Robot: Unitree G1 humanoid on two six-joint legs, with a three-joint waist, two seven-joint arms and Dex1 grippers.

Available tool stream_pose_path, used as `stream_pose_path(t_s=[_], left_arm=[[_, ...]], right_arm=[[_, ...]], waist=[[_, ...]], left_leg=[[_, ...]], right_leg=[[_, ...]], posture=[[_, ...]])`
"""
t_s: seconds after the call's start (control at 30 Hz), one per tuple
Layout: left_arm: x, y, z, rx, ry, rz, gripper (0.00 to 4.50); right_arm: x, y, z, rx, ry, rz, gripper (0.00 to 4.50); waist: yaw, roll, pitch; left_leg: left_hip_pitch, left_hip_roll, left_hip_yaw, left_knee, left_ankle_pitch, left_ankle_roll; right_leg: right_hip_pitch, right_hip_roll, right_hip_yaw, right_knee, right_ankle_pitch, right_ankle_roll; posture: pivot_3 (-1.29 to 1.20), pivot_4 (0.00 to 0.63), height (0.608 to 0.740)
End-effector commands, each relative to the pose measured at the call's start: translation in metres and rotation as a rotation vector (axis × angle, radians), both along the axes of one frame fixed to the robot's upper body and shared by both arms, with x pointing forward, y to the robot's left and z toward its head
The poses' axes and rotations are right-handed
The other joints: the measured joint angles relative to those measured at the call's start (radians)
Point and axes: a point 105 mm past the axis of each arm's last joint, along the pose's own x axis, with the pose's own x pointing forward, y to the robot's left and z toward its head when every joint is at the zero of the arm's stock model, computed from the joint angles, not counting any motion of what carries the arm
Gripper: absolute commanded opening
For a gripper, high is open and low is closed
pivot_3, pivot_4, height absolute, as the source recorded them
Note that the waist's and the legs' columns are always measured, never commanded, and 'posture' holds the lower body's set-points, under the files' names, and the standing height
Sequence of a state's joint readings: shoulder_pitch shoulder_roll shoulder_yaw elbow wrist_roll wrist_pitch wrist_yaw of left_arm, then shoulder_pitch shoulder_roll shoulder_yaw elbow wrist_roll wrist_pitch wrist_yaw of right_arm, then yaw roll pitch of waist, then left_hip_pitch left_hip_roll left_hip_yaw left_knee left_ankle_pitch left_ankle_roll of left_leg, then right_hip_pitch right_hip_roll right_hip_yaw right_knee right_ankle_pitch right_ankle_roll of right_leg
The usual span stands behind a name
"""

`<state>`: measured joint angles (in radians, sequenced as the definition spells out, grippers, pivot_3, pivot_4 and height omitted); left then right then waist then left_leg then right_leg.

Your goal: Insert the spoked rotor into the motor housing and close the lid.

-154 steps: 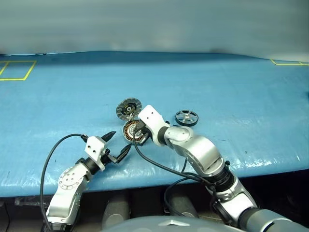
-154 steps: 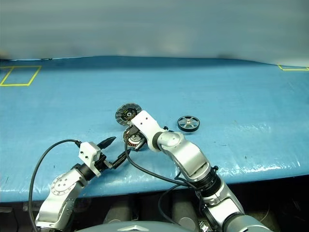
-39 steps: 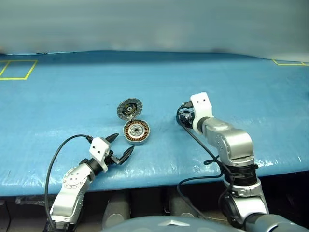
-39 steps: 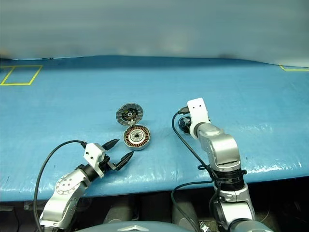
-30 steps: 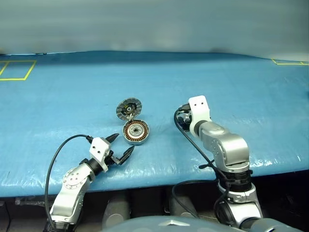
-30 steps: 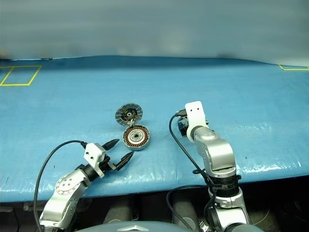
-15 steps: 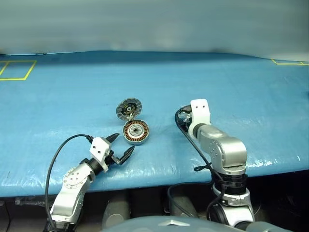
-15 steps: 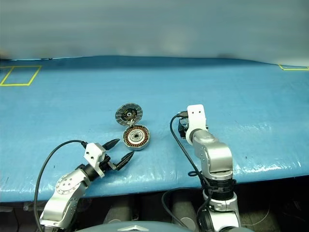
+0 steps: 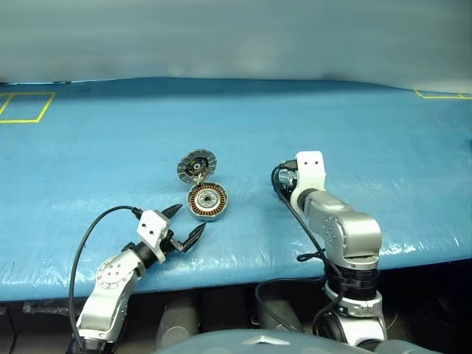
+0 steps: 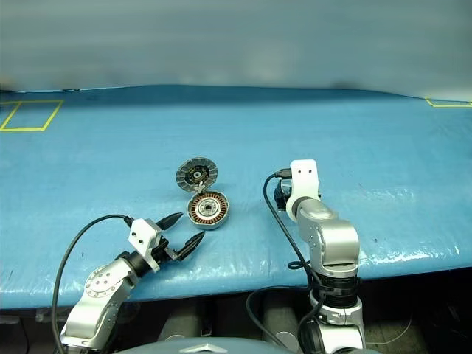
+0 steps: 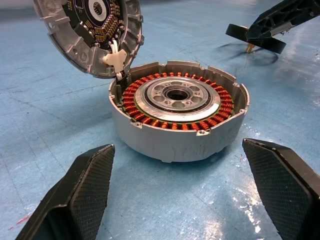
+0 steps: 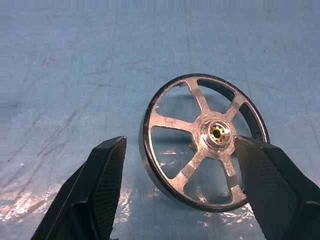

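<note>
The spoked rotor [image 12: 205, 142] rests tilted on its shaft on the blue tabletop [image 9: 110, 140], to the right of the motor housing [image 9: 207, 202] and well apart from it, under the front of the right claw. Proceeding from the left: a yellow tape outline marks the far left corner of the tabletop. The left claw [image 9: 184, 223] sits low near the front edge, its two black fingers [image 11: 80, 192] spread wide and released, gripping nothing; it points at the motor housing, which stands just beyond its fingertips without contact. The motor housing rests upright on the tabletop, with its ring of copper coils and silver centre hub exposed. The lid [image 9: 197, 164] is hinged at the far side of the housing and stands raised, ribbed inner face toward the robot. Further right, the right claw [image 12: 185, 195] is poised over the spoked rotor, fingers apart and released. In the right wrist view one finger is clear of the rim on one side; the other overlaps the rim on the opposite side, and contact there cannot be determined. A black cable [image 9: 289, 210] runs along the right arm.
</note>
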<state>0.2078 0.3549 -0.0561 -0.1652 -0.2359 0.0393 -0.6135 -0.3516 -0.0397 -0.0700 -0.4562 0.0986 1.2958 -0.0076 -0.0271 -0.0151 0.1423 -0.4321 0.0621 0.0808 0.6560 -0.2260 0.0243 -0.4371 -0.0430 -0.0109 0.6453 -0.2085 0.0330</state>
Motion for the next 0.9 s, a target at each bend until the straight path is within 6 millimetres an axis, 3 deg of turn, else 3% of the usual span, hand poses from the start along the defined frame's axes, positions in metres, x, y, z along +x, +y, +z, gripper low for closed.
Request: stream_pose_path(t_s=[0.03,0.33,0.9], left_arm=[[-0.001,-0.006,0.007,-0.006,-0.028,-0.025,4.5],[0.0,-0.007,0.007,-0.007,-0.026,-0.029,4.5],[0.0,-0.007,0.007,-0.009,-0.027,-0.03,4.5]], right_arm=[[0.001,0.006,0.02,0.025,-0.08,0.023,3.6],[0.008,-0.008,0.011,0.018,-0.082,-0.108,3.6],[0.004,-0.008,-0.006,0.006,-0.036,-0.152,3.6]], waist=[[-0.001,0.0,0.0],[-0.001,0.0,0.0],[-0.003,0.0,0.0]], left_leg=[[0.0,0.0,0.0,0.0,0.0,0.0],[0.0,0.0,0.0,0.0,0.0,0.0],[0.0,0.0,0.0,0.0,0.0,0.0]], right_leg=[[0.0,0.0,0.0,0.0,0.0,0.0],[0.0,0.0,0.0,0.0,0.0,0.0],[0.0,0.0,0.0,0.0,0.0,0.0]], posture=[[0.0,0.15,0.74],[0.0,0.15,0.74],[0.0,0.15,0.74]])
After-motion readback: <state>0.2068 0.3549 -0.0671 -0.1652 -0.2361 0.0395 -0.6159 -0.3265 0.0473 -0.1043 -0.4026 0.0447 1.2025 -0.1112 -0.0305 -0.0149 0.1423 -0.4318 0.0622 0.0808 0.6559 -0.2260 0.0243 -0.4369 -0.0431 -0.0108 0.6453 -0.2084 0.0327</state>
